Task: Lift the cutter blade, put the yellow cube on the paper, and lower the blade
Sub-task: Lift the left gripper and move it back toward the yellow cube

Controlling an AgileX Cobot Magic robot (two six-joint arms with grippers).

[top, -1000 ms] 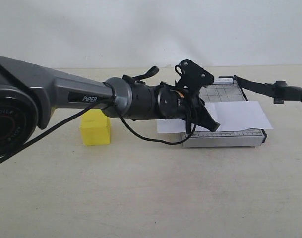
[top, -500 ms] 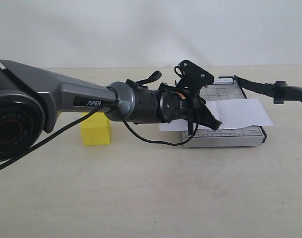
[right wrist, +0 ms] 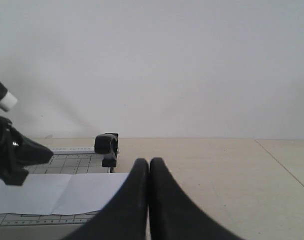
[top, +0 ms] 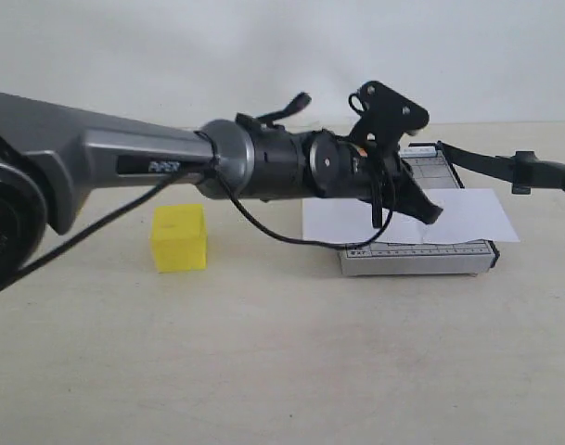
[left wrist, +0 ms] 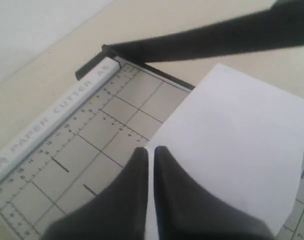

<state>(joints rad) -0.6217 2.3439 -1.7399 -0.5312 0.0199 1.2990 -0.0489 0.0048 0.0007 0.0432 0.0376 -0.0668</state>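
The yellow cube [top: 179, 237] sits on the table at the left, apart from everything else. The paper [top: 468, 215] [left wrist: 236, 140] [right wrist: 57, 192] lies across the grey trimmer base [top: 417, 260] [left wrist: 92, 135]. The cutter blade [top: 505, 167] [left wrist: 216, 37] is swung up off the base's edge and points right; its black handle [right wrist: 106, 145] shows end-on in the right wrist view. My left gripper [top: 430, 209] [left wrist: 150, 150] [right wrist: 17, 155] hovers shut and empty over the paper's edge. My right gripper [right wrist: 149, 161] is shut and empty, off to the trimmer's right, outside the exterior view.
The left arm [top: 171, 167] stretches across the table above and behind the cube, with a black cable [top: 263, 232] hanging under it. A pale wall [top: 282, 56] closes the back. Bare tabletop [top: 282, 362] lies in front of the trimmer and the cube.
The left arm has swung right and slightly up, bringing its shut gripper over the paper. The paper has shifted a little to the right. The blade and cube have not moved.
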